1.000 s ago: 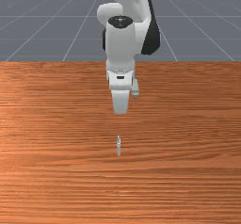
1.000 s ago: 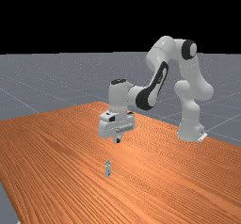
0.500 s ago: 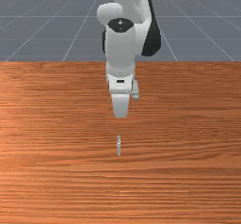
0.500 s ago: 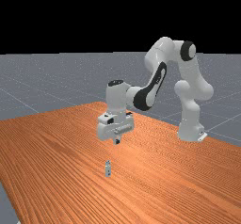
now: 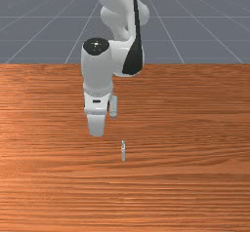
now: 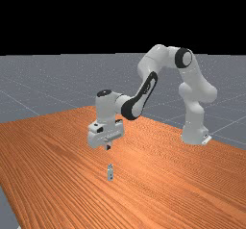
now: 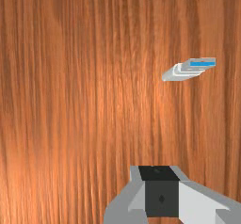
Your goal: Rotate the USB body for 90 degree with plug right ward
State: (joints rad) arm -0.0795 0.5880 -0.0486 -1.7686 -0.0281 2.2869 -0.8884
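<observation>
My gripper [image 5: 96,134] hangs above the table on the front view's left of the USB body [image 5: 123,151]. In the far view the gripper [image 6: 108,147] is above the small grey-white USB body [image 6: 110,173], apart from it, with its fingertips together. The USB body looks thin and seems to stand upright. Down in the wrist view, the closed gripper [image 7: 161,192] has black tips and holds nothing; the USB body [image 7: 184,72] lies away from them, with a blue strip at one end.
The orange-brown wooden table [image 5: 195,187] spreads around the USB body. In the far view the arm's base [image 6: 194,134] stands at the table's far right side.
The arm has swung toward the front view's left and come nearer to that camera; the hand is somewhat lower. The USB body has stayed where it was.
</observation>
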